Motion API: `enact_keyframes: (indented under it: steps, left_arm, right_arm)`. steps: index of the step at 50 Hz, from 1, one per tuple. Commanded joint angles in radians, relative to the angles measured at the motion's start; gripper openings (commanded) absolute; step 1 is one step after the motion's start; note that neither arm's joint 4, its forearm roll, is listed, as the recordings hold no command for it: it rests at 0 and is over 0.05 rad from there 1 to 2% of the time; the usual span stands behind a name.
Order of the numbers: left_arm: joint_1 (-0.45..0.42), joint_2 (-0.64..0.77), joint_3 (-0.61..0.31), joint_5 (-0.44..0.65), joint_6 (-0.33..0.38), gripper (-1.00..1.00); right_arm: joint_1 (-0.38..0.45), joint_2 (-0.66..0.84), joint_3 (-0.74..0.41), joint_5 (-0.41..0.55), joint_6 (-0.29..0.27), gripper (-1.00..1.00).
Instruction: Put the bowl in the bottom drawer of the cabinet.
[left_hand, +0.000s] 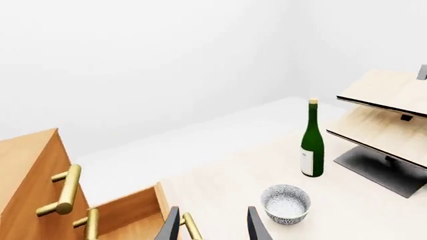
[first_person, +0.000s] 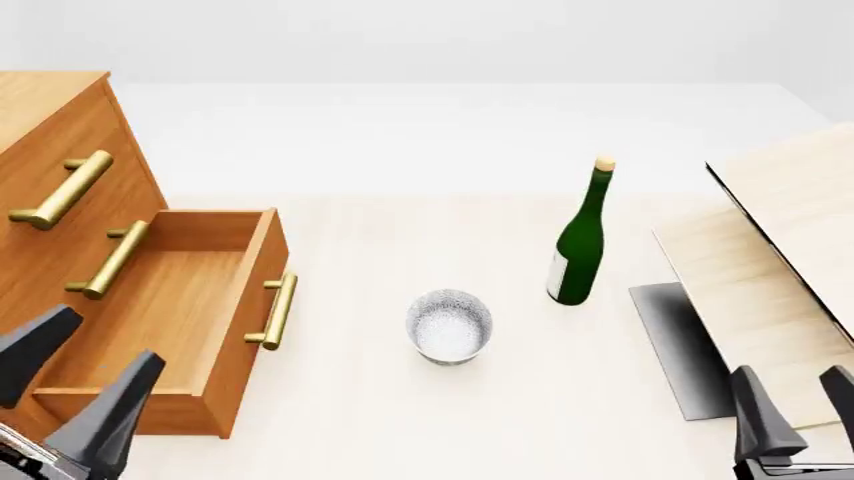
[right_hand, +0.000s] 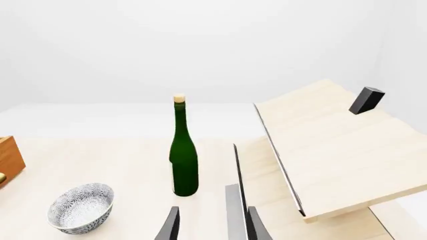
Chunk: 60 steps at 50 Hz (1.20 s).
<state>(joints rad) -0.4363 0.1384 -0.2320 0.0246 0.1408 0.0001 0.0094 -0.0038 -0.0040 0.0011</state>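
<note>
While both arms sit at the near edge of the table, nothing is held, and the scene reads like this from near to far:

Left gripper (first_person: 74, 385): at the near left corner in the front view, fingers spread apart with nothing between them, hovering over the near end of the open drawer.

Right gripper (first_person: 801, 400): at the near right, fingers apart and empty, in front of the grey base plate (first_person: 674, 345).

Drawer (first_person: 174, 300): lowest of three, pulled out to the right, open and empty inside; its brass handle (first_person: 276, 311) faces the table's middle.

Bowl (first_person: 450, 326): upright on the table (first_person: 400, 420), just right of the drawer's handle, apart from it; well apart from both grippers. It shows in the left wrist view (left_hand: 285, 203) and the right wrist view (right_hand: 81, 207) too.

Bottle (first_person: 579, 236): green, white label, cork top, standing upright, a little beyond and to the right of the bowl, not touching it.

Boards (first_person: 774, 250): two pale wooden boards on the right, tilted, stacked above the grey plate.

Cabinet (first_person: 54, 130): far left, orange-brown; its two upper drawers are shut, each with a brass bar handle.
</note>
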Motion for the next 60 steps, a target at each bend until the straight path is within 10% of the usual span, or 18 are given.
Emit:
enact_keyframes:
  steps: [1,31,60]
  left_arm:
    - [-0.103,0.162,-0.037,-0.115,-0.039,1.00]
    - [-0.247,0.723,-0.396,-0.176,0.017,1.00]
    - [-0.278,1.040,-0.736,0.113,-0.006,1.00]
  right_arm:
    - [0.000,0.000,0.000,0.000,0.000,1.00]
    - [0.000,-0.001,0.000,0.001,0.000,1.00]
    - [0.000,-0.001,0.000,0.001,0.000,1.00]
